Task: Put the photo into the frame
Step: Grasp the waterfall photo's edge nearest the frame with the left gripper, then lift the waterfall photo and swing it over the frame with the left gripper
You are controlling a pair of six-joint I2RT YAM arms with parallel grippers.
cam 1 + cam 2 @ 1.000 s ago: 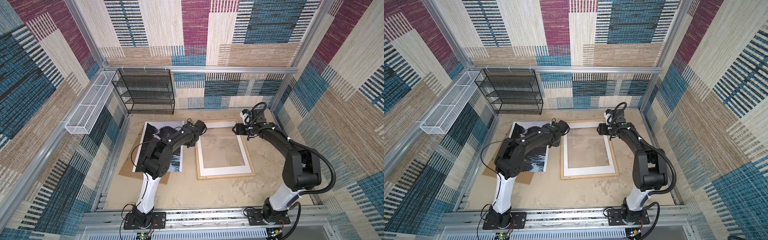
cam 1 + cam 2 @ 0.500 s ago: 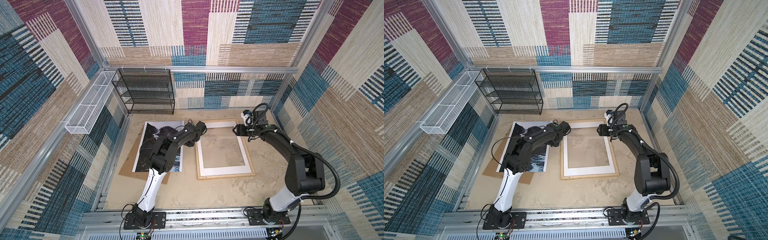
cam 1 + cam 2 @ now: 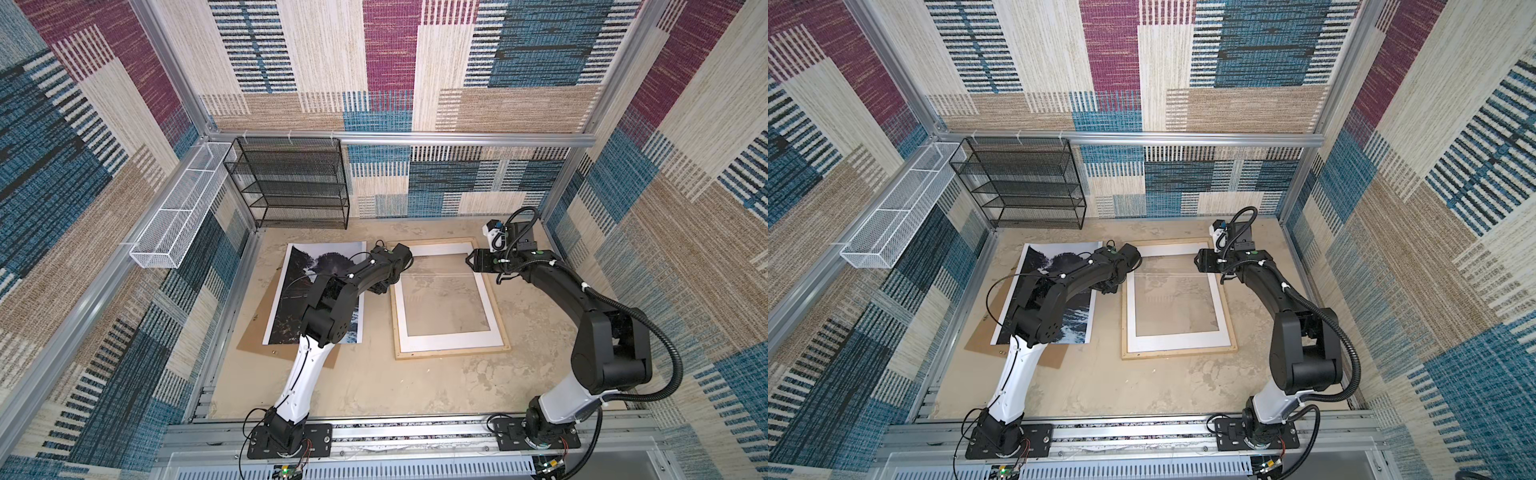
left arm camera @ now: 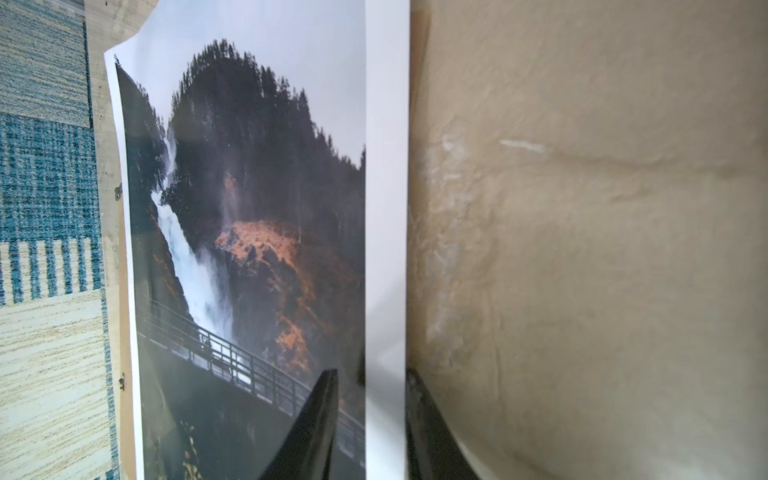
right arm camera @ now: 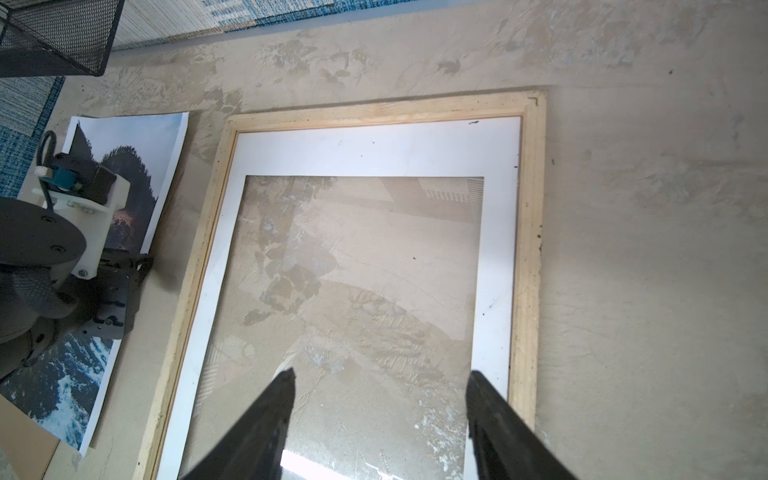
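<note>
The large paper photo of a white waterfall between dark cliffs (image 3: pixel 291 291) lies on a plain brown backing board (image 3: pixel 251 338) on the beige surface (image 3: pixel 374 386). It sits just beside the large pale wooden frame (image 5: pixel 528 249), which lies flat and holds a stiff white mat (image 5: pixel 374 145). The left gripper (image 4: pixel 370 374) is narrow, its jaws astride the photo's white edge, though a firm clamp cannot be told. The right gripper (image 5: pixel 380 399) hangs wide and empty above the frame.
</note>
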